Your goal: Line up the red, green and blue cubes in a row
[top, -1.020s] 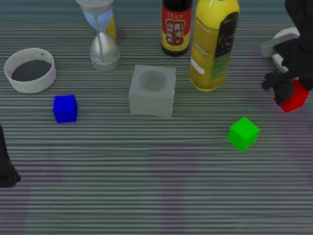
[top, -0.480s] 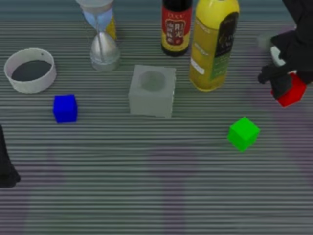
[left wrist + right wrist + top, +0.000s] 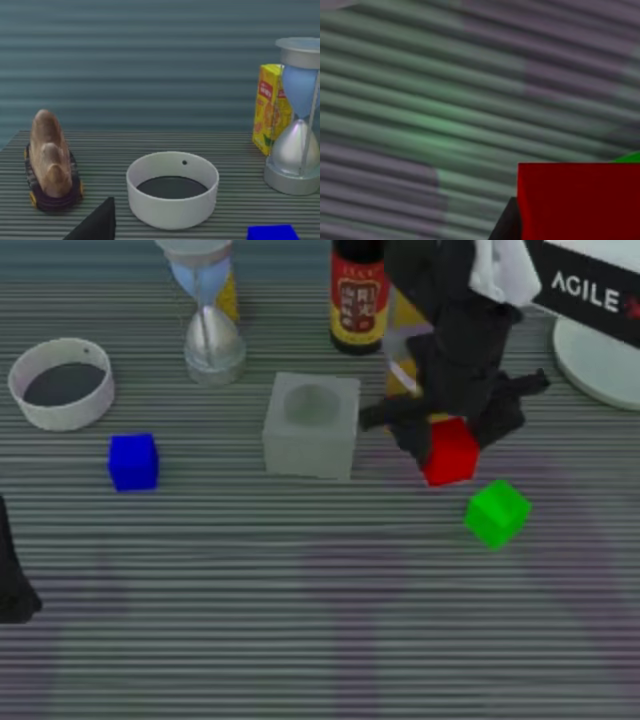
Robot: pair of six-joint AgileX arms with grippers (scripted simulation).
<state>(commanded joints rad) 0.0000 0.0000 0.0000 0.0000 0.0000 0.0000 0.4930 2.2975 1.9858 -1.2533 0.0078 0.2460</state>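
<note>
The right gripper (image 3: 445,440) carries the glossy red cube (image 3: 450,451), jaws closed on it, seemingly above the striped table (image 3: 300,620), near the bright green cube (image 3: 497,511). Next: set it down in line with it and the deep blue cube (image 3: 133,461).

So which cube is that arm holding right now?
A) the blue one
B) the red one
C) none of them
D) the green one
B: the right gripper is shut on the red cube, near the middle of the table, while the green cube and blue cube sit untouched on the table.
</note>
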